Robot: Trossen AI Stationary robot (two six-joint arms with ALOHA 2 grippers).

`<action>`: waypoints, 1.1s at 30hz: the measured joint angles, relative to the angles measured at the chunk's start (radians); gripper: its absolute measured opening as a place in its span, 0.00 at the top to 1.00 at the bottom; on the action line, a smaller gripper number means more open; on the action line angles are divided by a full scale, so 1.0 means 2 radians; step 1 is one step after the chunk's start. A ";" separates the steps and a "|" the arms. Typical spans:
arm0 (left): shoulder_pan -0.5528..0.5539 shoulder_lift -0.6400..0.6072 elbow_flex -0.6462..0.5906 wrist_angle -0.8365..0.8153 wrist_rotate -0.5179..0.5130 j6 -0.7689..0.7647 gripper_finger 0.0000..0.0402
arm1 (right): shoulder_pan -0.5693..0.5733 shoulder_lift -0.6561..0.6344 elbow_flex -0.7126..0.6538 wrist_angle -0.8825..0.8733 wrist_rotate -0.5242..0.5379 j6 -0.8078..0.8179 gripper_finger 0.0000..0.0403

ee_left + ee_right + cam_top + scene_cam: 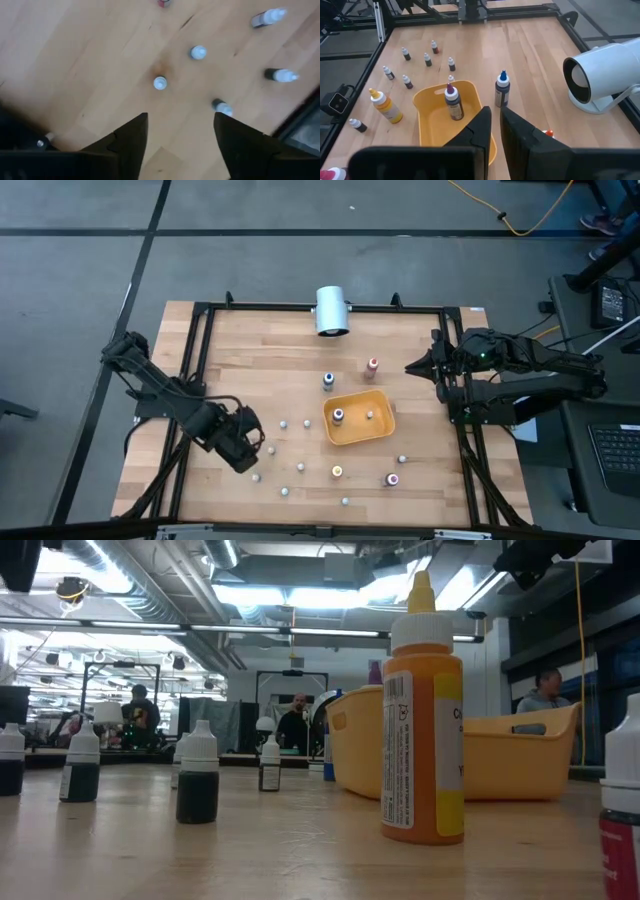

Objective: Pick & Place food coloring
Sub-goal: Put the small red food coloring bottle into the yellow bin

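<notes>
Several tiny food coloring bottles with pale caps stand scattered on the wooden table's near half, among them one point(283, 423) left of the tray and one point(301, 467) nearer the front; they also show in the left wrist view point(160, 83) and in the low view point(198, 780). Larger bottles stand further back, one with a blue cap point(328, 380) and a red one point(372, 366), and an orange one point(422, 730) stands close to the low camera. My left gripper point(252, 448) point(181, 125) is open and hovers above the small bottles at the near left. My right gripper point(412, 367) point(495, 122) is shut and empty at the right side.
An orange-yellow tray point(385, 430) lies right of centre with a dark bottle point(338, 415) and a small one point(370, 415) standing in it. A big white cylinder point(331, 310) lies at the far edge. A black frame point(300, 307) borders the table. People show in the room behind the table.
</notes>
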 joint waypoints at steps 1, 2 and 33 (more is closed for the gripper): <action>0.000 0.000 -0.013 0.010 0.000 0.003 0.41 | 0.000 0.000 0.000 0.000 0.000 0.000 0.89; 0.000 0.000 -0.027 0.023 0.000 0.006 0.39 | 0.000 0.000 0.000 0.000 0.000 0.000 0.89; 0.025 0.000 -0.277 0.343 -0.002 0.043 0.51 | 0.000 0.000 0.000 0.010 0.023 0.030 0.89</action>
